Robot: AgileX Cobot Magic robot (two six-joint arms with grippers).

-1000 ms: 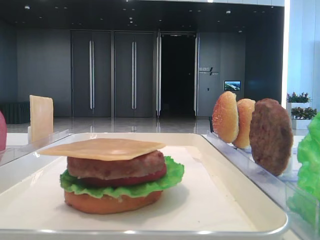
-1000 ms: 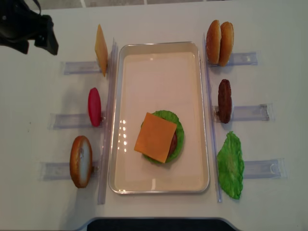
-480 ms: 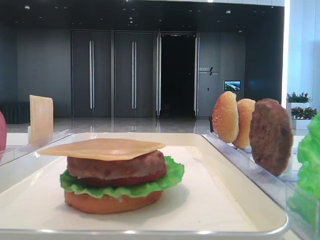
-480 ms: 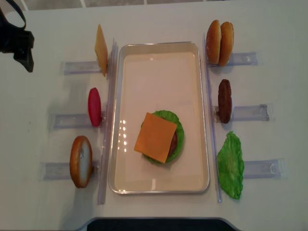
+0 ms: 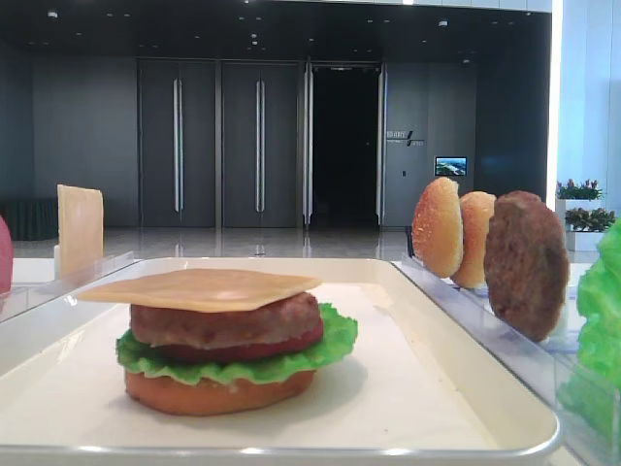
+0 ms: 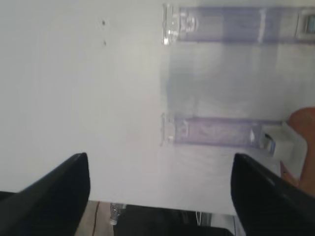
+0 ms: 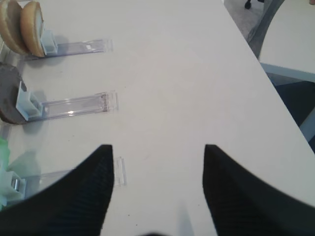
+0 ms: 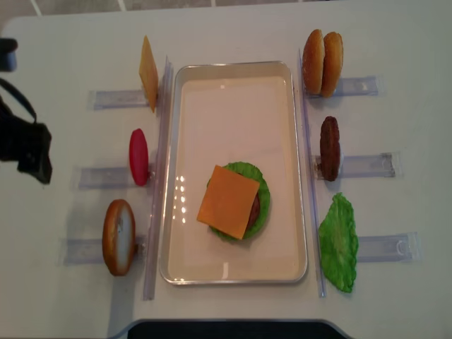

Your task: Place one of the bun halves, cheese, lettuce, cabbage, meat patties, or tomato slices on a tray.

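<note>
Blk textured hand fingers

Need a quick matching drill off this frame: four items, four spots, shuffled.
Items:
1. cheese slice on the stack
2. tomato slice
3. meat patty in the rack
4. loose lettuce leaf

Spots:
A. right of the tray, middle rack
B. on top of the burger in the tray
C. right of the tray, nearest rack
D. left of the tray, middle rack

Pairs: 1-B, 2-D, 3-A, 4-C
</note>
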